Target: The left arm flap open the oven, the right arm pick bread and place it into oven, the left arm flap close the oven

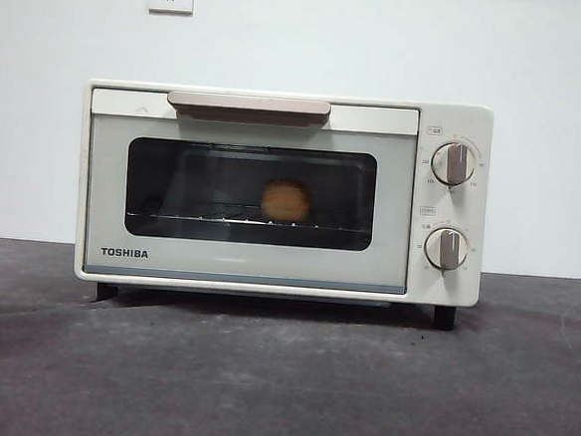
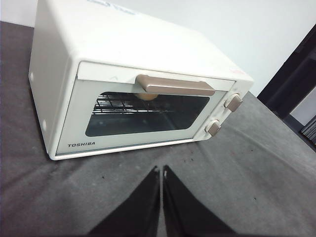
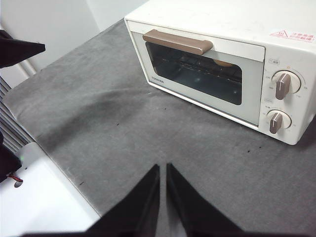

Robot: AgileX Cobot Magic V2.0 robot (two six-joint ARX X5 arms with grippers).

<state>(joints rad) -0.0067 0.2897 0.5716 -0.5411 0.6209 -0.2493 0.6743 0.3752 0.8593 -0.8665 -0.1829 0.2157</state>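
Oven door is shut, bread already inside on the wire rack, visible through the dark window a bit toward the knob side of center. Task looks basically finished. Left gripper hangs back off the oven front, jaws pressed together, holding nothing, tips aimed roughly at the door's lower edge; oven sits ahead of it, handle up and beyond the tips. Right gripper also pressed together and empty, well clear of the oven, which lies ahead and off to its knob side. Neither tool touches anything. Risks from here, as a guess: little left to fail; if the door isn't fully latched it could drop open again, though the seam looks flush in the front view. A retreating arm could clip the handle or a knob and nudge the oven on the grey table. Oven's long axis runs side to side across the table, door facing both grippers. Bread is roundish, no clear long axis, sitting flat on the rack.
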